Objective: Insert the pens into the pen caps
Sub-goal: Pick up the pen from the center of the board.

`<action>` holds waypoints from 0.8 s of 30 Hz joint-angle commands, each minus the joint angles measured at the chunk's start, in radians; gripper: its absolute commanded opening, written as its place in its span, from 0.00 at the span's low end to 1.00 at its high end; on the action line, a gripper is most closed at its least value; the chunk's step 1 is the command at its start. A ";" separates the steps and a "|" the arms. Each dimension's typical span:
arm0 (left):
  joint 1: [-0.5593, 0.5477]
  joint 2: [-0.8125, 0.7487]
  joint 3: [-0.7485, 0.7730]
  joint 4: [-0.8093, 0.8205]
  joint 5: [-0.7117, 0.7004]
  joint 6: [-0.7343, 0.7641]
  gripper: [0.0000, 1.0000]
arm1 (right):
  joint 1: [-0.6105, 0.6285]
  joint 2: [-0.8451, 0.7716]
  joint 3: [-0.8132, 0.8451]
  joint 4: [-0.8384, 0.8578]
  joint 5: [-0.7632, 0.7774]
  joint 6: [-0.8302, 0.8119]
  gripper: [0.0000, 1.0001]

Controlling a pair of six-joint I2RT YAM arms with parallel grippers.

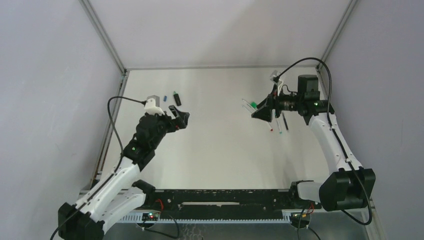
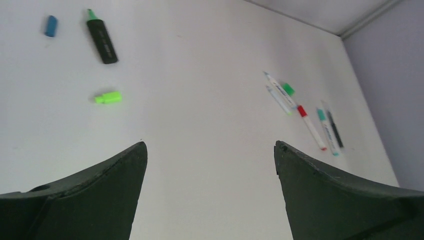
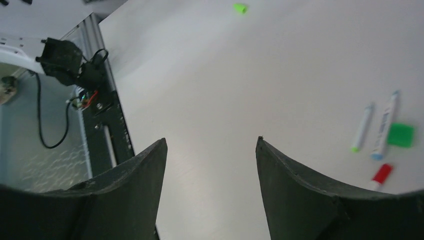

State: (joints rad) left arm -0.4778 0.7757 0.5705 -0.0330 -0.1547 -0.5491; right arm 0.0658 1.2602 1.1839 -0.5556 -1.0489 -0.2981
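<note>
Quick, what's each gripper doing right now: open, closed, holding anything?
Left gripper: open, holding nothing.
Right gripper: open, holding nothing.

A: Unpatterned, that plain white desk (image 2: 200, 75). On to a small blue plastic cap (image 2: 50, 26); a bright green plastic cap (image 2: 108, 97).
B: Also a thick black marker (image 2: 102, 41), green-tipped. Then a thin white red-ended pen (image 2: 312, 129); a thin white teal-ended pen (image 2: 327, 132); a thin dark pen (image 2: 335, 129).
A: Plus a darker green plastic cap (image 3: 400, 135). And the end effectors?
B: Dull black, left end effector (image 2: 210, 145) and right end effector (image 3: 210, 140) alike.
</note>
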 commanded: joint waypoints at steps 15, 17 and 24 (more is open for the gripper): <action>0.277 1.005 0.779 -0.336 0.007 0.026 0.56 | -0.020 0.046 -0.074 0.043 -0.023 -0.026 0.71; 0.279 1.083 0.875 -0.393 -0.036 0.045 0.56 | -0.020 0.055 -0.075 0.042 -0.022 -0.029 0.71; 0.292 1.265 1.070 -0.482 -0.003 0.093 0.60 | -0.019 0.068 -0.074 0.038 -0.018 -0.041 0.71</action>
State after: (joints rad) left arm -0.1974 1.9804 1.5127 -0.4164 -0.1566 -0.5076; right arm 0.0536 1.3251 1.0931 -0.5343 -1.0706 -0.3103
